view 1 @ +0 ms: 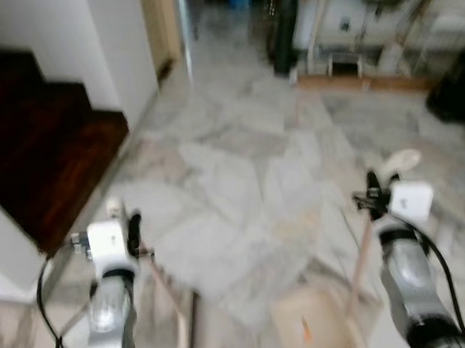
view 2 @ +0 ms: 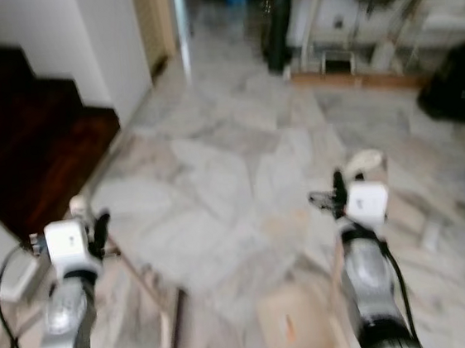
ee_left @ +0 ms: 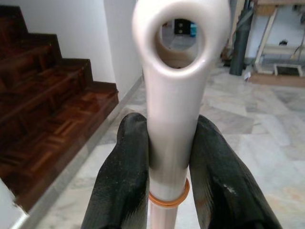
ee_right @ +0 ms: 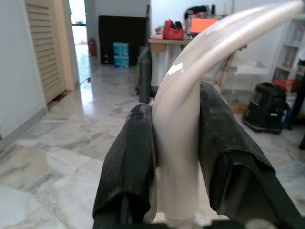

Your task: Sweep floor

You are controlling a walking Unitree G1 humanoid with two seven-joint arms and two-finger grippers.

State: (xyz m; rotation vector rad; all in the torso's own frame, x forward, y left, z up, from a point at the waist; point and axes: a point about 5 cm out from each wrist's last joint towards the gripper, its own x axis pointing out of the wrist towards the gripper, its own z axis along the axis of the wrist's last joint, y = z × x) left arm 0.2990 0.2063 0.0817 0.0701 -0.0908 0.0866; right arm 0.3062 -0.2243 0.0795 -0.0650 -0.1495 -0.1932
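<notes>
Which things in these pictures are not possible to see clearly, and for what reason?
- Shelf contents: head views, motion blur; items unreadable.
- Broom head: left eye view, blurred; any dirt beside it cannot be told.
- Dustpan: cut by the bottom edge, contents unclear.
- Broom handle below the left gripper: left wrist view, cut by the bottom edge.
- Dustpan handle base: right wrist view, out of frame below the bottom edge.

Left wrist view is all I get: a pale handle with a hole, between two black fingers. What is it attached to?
Observer: A broom; its brush end rests on the marble floor ahead of the robot.
Operator: And the other arm?
Observer: The right gripper is shut on a curved pale handle.
Operator: Handle of what?
Observer: A dustpan, sitting on the floor beside the broom.
</notes>
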